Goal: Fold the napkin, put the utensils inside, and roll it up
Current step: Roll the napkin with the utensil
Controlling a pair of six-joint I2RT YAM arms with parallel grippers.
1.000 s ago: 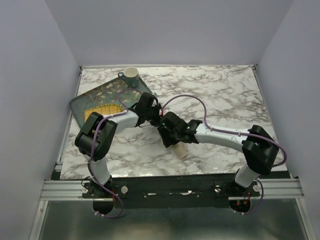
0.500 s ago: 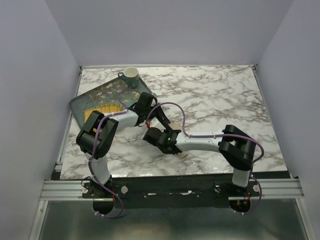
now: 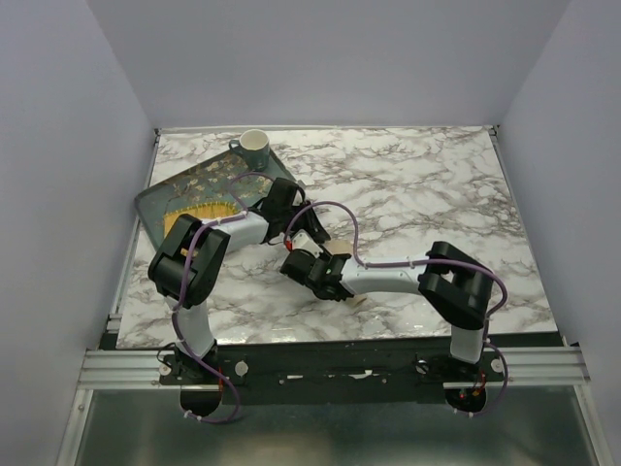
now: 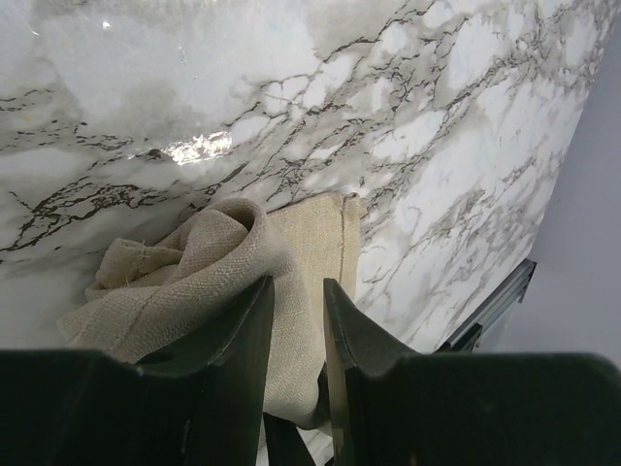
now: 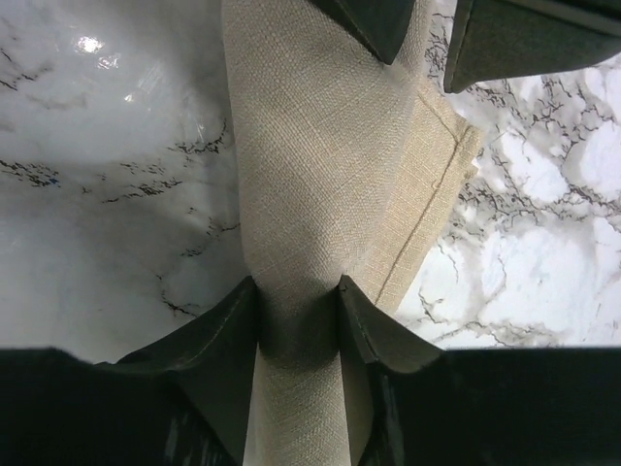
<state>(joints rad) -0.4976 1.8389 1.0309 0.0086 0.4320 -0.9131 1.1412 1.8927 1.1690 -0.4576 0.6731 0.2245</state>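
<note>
Now: right tool (image 5: 296,291) clamped on rolled napkin (image 5: 310,146), left tool's fingers parted over its edge. Risk: uneven pull or early release could let roll spring open.

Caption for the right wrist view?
Right gripper pinches the rolled napkin on the marble table; left gripper is at its far end, fingers apart.

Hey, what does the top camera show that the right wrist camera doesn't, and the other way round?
Only the top view: the floral tray and the cup by its far corner. Only the right wrist view: the weave of the napkin, its stitched hem, and the right hand straddling the roll. Both: the napkin and the marble table.
</note>
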